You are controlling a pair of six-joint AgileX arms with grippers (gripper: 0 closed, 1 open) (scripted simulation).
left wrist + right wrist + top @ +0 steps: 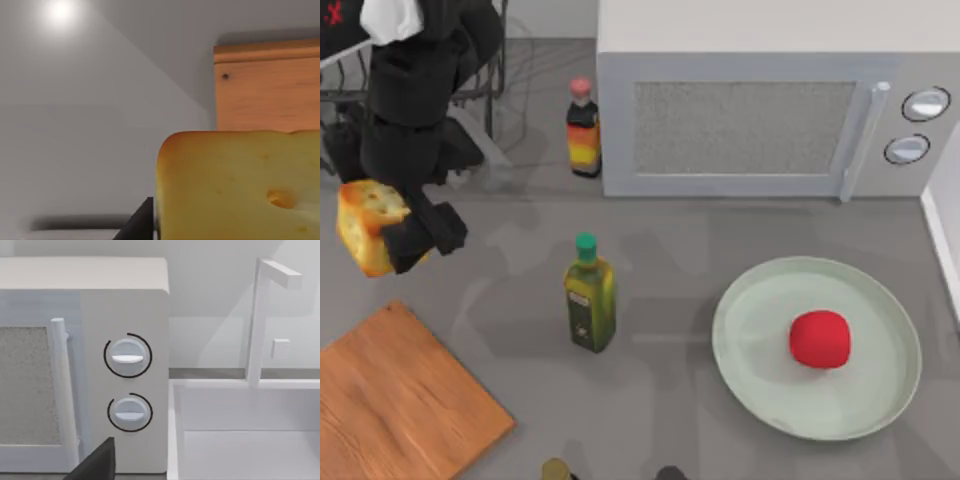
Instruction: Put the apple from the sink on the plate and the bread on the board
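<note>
The golden-yellow bread [365, 225] hangs above the table at the left, and my left gripper [402, 232] is shut on it. In the left wrist view the bread [240, 190] is close up, with the board [267, 90] beyond it. The orange-brown board [395, 400] lies at the front left, just in front of the held bread. The red apple [820, 338] rests on the mint-green plate [750, 350] at the right. The right wrist view looks at the white microwave [240, 440], with one dark finger [95, 462] of my right gripper at its edge.
A green oil bottle [590, 300] stands mid-table between board and plate. A red-capped sauce bottle [584, 128] stands by the microwave [750, 110] at the back. A wire rack [485, 70] sits at the back left, behind my left arm. The sink's faucet [260, 320] rises beside the microwave [125, 315].
</note>
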